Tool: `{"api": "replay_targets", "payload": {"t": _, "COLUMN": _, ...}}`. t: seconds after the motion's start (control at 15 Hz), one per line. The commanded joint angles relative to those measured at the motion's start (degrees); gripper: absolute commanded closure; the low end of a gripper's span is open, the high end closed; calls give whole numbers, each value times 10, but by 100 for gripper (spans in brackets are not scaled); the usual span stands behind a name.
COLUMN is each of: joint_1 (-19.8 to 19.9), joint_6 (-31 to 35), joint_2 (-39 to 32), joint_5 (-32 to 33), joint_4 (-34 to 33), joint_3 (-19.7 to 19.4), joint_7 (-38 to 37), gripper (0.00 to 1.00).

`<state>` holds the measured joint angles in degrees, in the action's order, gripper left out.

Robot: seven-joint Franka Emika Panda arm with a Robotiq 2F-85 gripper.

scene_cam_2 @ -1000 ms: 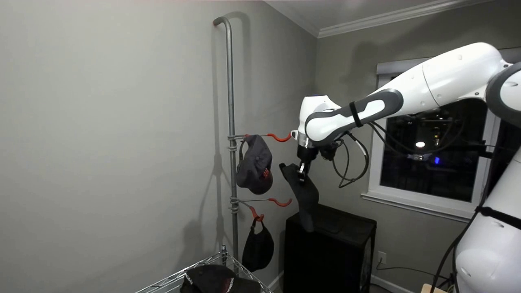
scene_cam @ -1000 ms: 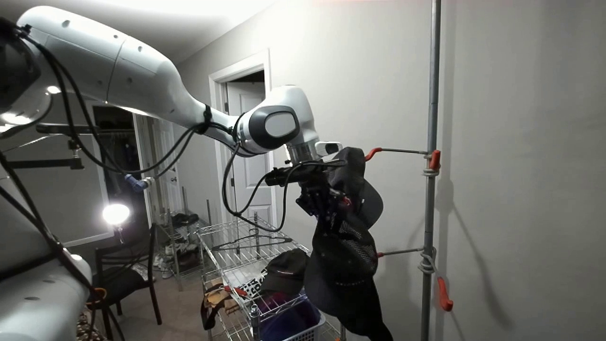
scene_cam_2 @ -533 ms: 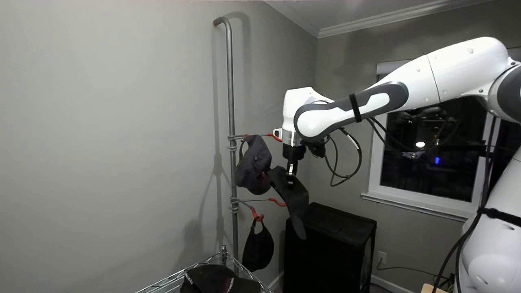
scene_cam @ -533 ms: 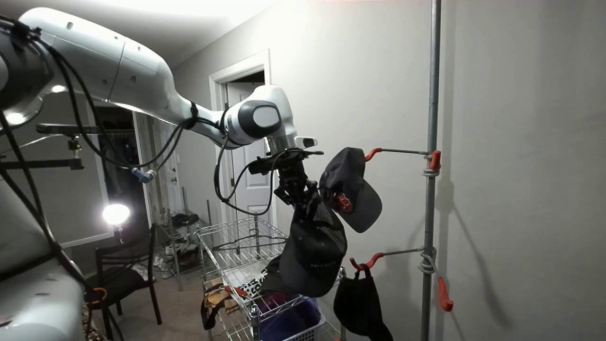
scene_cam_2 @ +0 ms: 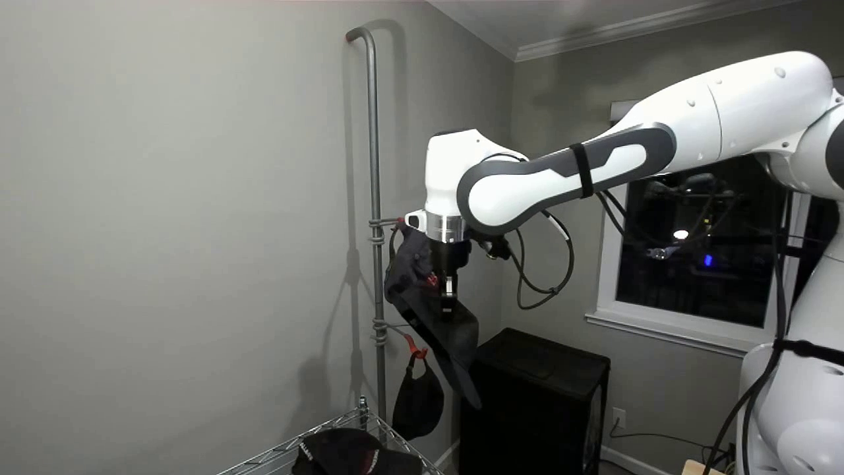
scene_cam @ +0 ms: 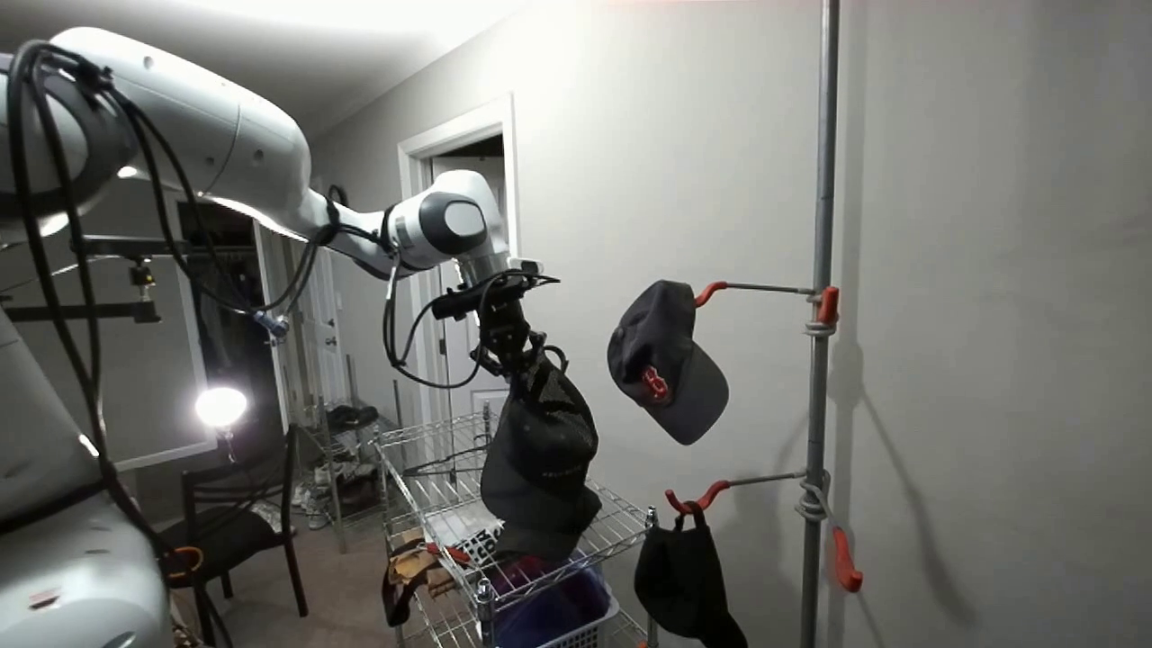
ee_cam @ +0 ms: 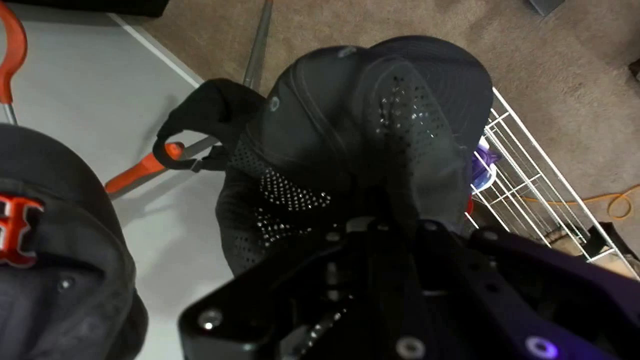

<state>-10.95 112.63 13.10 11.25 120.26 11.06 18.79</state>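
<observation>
Set in a room with a pale wall (scene_cam: 684,162), brown carpet (ee_cam: 500,30) and, in an exterior view, a dark window (scene_cam_2: 686,290). Reached into, in both exterior views, by a white arm (scene_cam_2: 699,119) with loose black cables. Furnished with a tall metal pole (scene_cam: 821,387) near the wall, a wire shelf (scene_cam: 621,526) beside the pole, a black cabinet (scene_cam_2: 527,415) near the window and, farther back, a dark chair (scene_cam: 234,526). Stocked, on the shelf, with a black cap (scene_cam: 544,537) and, lower down, a white basket (scene_cam: 580,636) holding something purple.

Clenched, at the claw (scene_cam_2: 448,305), on the end of a mesh cap (scene_cam: 540,436) opposite its brim, with the fingers (scene_cam_2: 449,287) nearly together and only folded cloth between them. Dangling in midair directly below the claw, in the case of the mesh cap, with mesh toward the top and brim pointing down. Overlapping the black cap on the shelf in an exterior view, with the gap between the two hard to judge.

Flanked, toward the pole, by a grey cap (scene_cam: 661,337) near but apart from the mesh cap, and lower down by a strap cap (scene_cam: 679,576). Held up, in both cases, by red hooks (scene_cam: 709,293) on the pole, with the strap cap's loop slipped over the lower red curve. Marked, on the grey cap, with a red emblem (scene_cam: 655,384) and, on the mesh cap, with a line of faint letters (scene_cam: 565,472) too small to read.
</observation>
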Motion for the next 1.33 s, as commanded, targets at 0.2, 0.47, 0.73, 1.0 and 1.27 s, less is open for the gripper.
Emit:
{"api": "replay_targets", "payload": {"t": 0.2, "joint_1": -21, "joint_6": -8, "joint_2": -144, "joint_5": 91, "joint_4": -115, "joint_3": 39, "joint_7": -38, "gripper": 97}}
{"api": "replay_targets", "payload": {"t": 0.47, "joint_1": -55, "joint_6": -44, "joint_2": -241, "joint_5": 141, "joint_4": -205, "joint_3": 51, "joint_7": -123, "gripper": 96}}
{"api": "replay_targets", "payload": {"t": 0.73, "joint_1": -98, "joint_6": -102, "joint_2": -319, "joint_5": 166, "joint_4": -290, "joint_3": 41, "joint_7": -168, "gripper": 96}}
{"api": "replay_targets", "payload": {"t": 1.0, "joint_1": -142, "joint_6": -200, "joint_2": -387, "joint_5": 168, "joint_4": -365, "joint_3": 30, "joint_7": -211, "gripper": 97}}
{"api": "replay_targets", "payload": {"t": 1.27, "joint_1": -179, "joint_6": -257, "joint_2": -455, "joint_5": 161, "joint_4": -435, "joint_3": 23, "joint_7": -219, "gripper": 96}}
